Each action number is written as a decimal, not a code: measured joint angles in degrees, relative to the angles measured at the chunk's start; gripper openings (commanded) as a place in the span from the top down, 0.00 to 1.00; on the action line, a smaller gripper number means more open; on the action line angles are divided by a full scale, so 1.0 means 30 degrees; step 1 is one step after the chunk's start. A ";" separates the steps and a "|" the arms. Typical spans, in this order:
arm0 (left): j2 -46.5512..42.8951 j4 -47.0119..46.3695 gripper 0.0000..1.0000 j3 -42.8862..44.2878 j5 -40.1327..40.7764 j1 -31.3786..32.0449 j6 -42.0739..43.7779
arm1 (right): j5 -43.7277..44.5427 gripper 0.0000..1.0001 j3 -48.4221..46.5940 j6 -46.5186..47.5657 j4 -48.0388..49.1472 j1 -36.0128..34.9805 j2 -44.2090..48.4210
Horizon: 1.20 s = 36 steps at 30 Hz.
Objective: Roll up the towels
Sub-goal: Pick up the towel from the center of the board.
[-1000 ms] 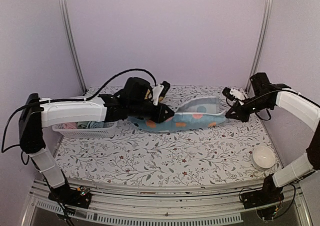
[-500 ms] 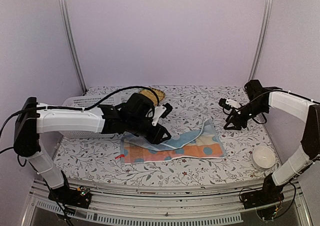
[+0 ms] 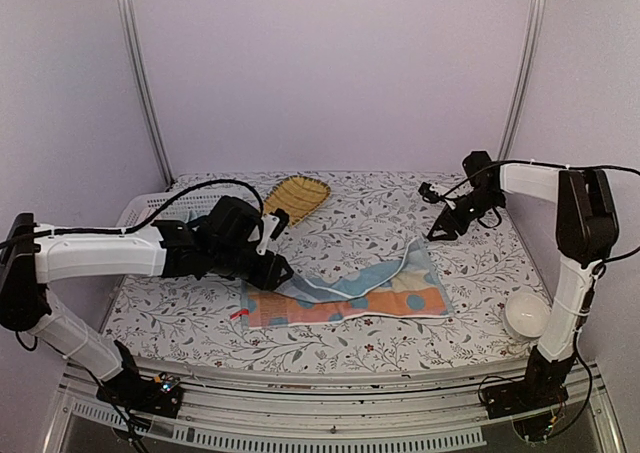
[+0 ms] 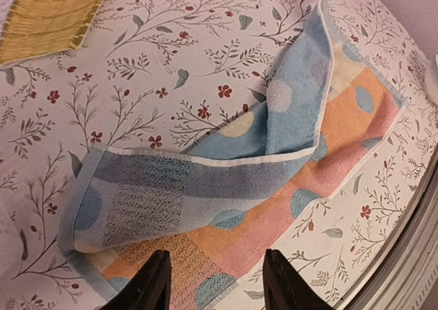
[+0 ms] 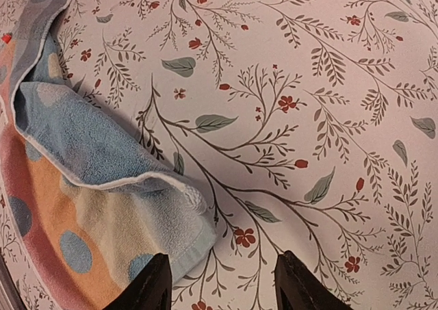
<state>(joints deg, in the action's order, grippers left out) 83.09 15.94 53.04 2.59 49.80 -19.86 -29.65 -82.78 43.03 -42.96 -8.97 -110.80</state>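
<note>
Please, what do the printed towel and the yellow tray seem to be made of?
The printed towel: looks like soft terry cloth, matte; fine loops show, and it folds limply. The yellow tray: perhaps woven fibre or ribbed plastic, matte; fine parallel ridges show, but the material stays unclear.

No text, label, brand or number can be read anywhere.

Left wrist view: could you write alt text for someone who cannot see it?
A light-blue towel with orange and pink patches lies on a flower-patterned table, its far edge flopped over itself. The left claw shows at the bottom, dark fingertips apart, holding nothing; a yellow ribbed tray peeks in top left.
</note>
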 measured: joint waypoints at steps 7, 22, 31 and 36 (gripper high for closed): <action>-0.0736 0.0240 0.52 -0.0488 0.0401 -0.0153 -0.0430 | -0.1275 0.52 -0.1960 0.0051 -0.0510 -0.0240 -0.2339; -0.0736 0.0532 0.51 -0.0627 0.0998 -0.0386 -0.0605 | -0.3490 0.97 -0.2907 0.1027 -0.2033 -0.0488 -0.3708; -0.0699 0.0780 0.47 -0.0627 0.1588 -0.0852 -0.1326 | -0.3657 0.97 -0.2878 0.0962 -0.2361 0.1122 -0.3410; -0.0022 0.0816 0.48 -0.0219 0.1588 -0.1290 -0.1428 | -0.2725 0.97 -0.2994 0.0284 -0.2091 0.2922 -0.3177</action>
<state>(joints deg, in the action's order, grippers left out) 83.02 18.39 52.38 7.35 45.93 -24.14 -37.82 -91.77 43.88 -49.23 -0.21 -120.33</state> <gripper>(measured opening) 0.533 0.036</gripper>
